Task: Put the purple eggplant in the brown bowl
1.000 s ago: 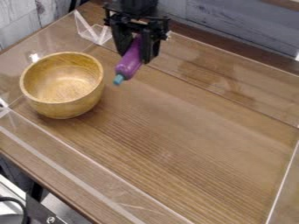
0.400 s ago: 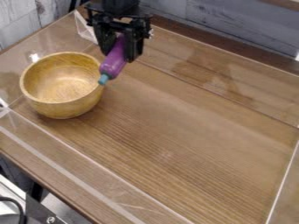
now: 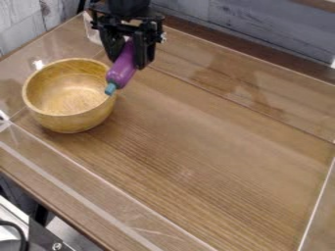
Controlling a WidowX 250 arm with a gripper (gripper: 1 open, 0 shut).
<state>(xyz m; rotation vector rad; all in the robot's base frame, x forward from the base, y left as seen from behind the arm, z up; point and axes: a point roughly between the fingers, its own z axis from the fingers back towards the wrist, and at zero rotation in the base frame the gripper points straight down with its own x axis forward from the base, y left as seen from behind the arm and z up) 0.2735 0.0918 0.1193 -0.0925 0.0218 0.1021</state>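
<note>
A wooden table seen from above, with a round brown bowl (image 3: 69, 106) near its left edge. The black gripper (image 3: 124, 47) is at the upper right of the bowl, its jaws closed on a purple eggplant (image 3: 123, 68). The eggplant hangs tilted — its teal stem tip points down and toward the bowl, at the right part of the bowl's rim in this view; whether the tip is already over the opening, I cannot tell. To the right of the bowl, bare tabletop (image 3: 210, 137) stretches wide, out to a pale edge strip (image 3: 316, 206) at the far right. Left of the bowl, the table's edge runs close by, leaving little room. Beyond and below that edge, black cables (image 3: 16, 227) show at the lower left.
</note>
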